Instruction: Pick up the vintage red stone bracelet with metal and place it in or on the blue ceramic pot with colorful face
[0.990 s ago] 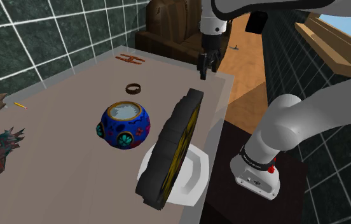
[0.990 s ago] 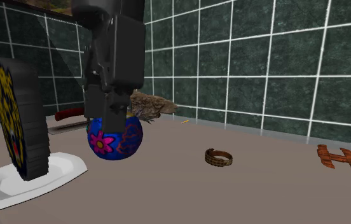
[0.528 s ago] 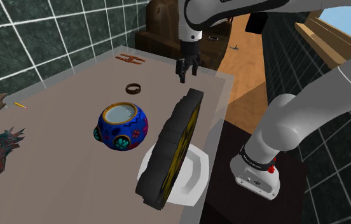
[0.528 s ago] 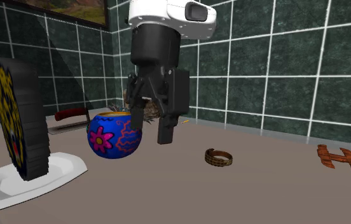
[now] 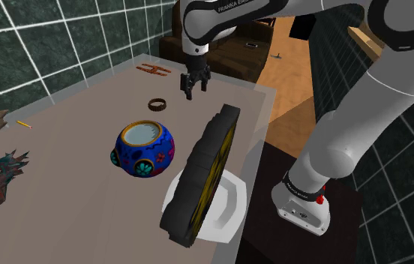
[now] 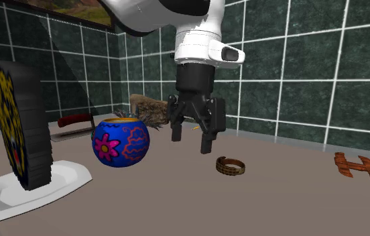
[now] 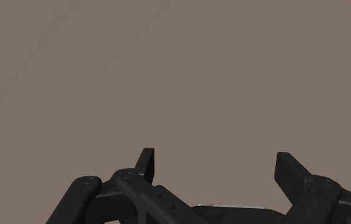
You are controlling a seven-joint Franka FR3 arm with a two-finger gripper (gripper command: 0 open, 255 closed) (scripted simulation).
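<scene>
**Open gripper beside the bracelet, nothing picked up**

Nearest in the shoulder view, a dark disc [image 5: 205,169] with a yellow patterned face stands on edge in a white holder [image 5: 228,206] at the counter's [image 5: 70,150] near corner. Just beyond it, towards that view's left, sits the round blue pot [image 5: 145,148] painted with flowers, upright, its mouth open to the top. Farther on, the small brown bracelet [image 5: 158,104] lies flat on the counter, well apart from the pot.

The gripper [image 5: 191,94] hangs above the counter just beside the bracelet, on the shoulder view's right of it, pointing down. Its fingers stand apart with nothing between them, and the wrist view shows bare counter past them.

At the far edge lies a reddish-brown H-shaped piece [image 5: 153,70], and behind the counter rises a dark green tiled wall [image 5: 48,37].
</scene>
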